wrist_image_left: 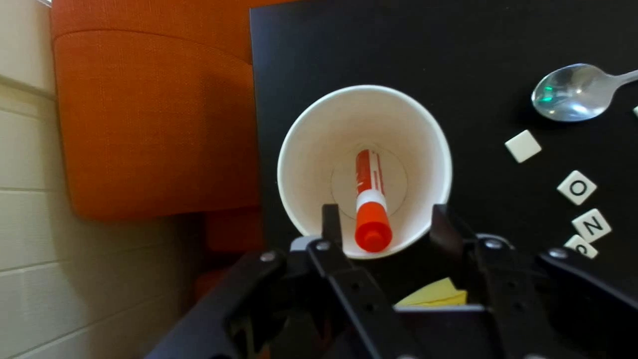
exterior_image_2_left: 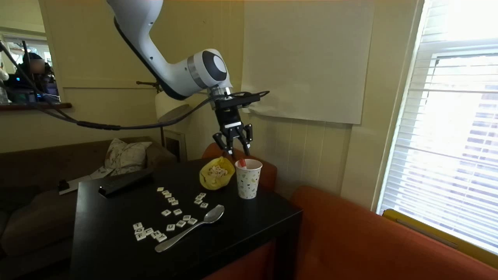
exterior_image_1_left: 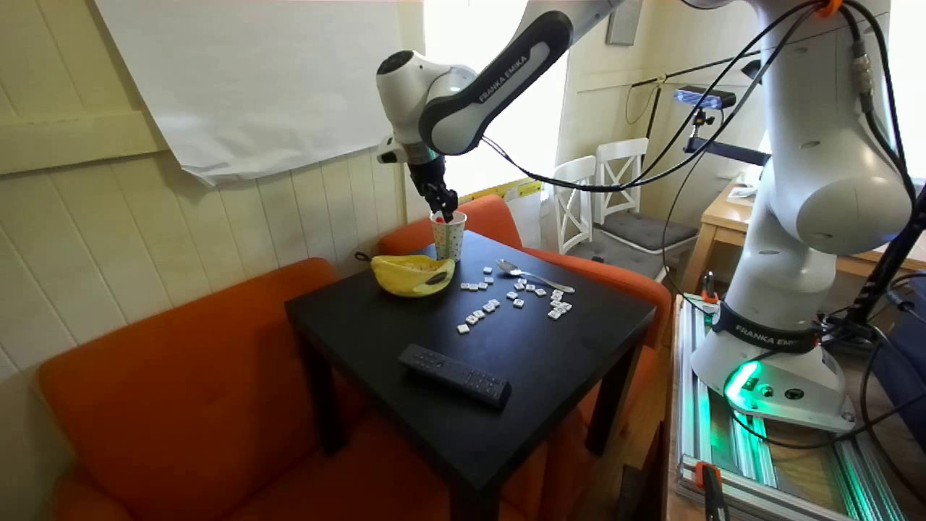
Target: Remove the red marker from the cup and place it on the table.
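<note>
The red marker stands tilted inside the cup, its red cap up near the rim, in the wrist view (wrist_image_left: 371, 199). Its tip also shows in both exterior views (exterior_image_1_left: 439, 219) (exterior_image_2_left: 242, 163). The cup is a white speckled paper cup (exterior_image_1_left: 448, 242) (exterior_image_2_left: 248, 182), upright near a corner of the black table (exterior_image_1_left: 362, 318) (exterior_image_2_left: 109, 210). My gripper (wrist_image_left: 386, 217) is open and empty just above the cup's rim, seen also in an exterior view (exterior_image_2_left: 239, 151). In the wrist view, its fingers appear on either side of the marker's cap, apart from it. The marker's lower end is hidden in exterior views.
A yellow banana-shaped holder (exterior_image_1_left: 409, 281) (exterior_image_2_left: 206, 179) stands beside the cup. A spoon (exterior_image_1_left: 535, 276) (exterior_image_2_left: 212, 215), several white letter tiles (exterior_image_1_left: 490, 307) and a black remote (exterior_image_1_left: 454, 375) lie on the table. An orange sofa (exterior_image_1_left: 181, 405) and the wall (wrist_image_left: 25, 224) border it.
</note>
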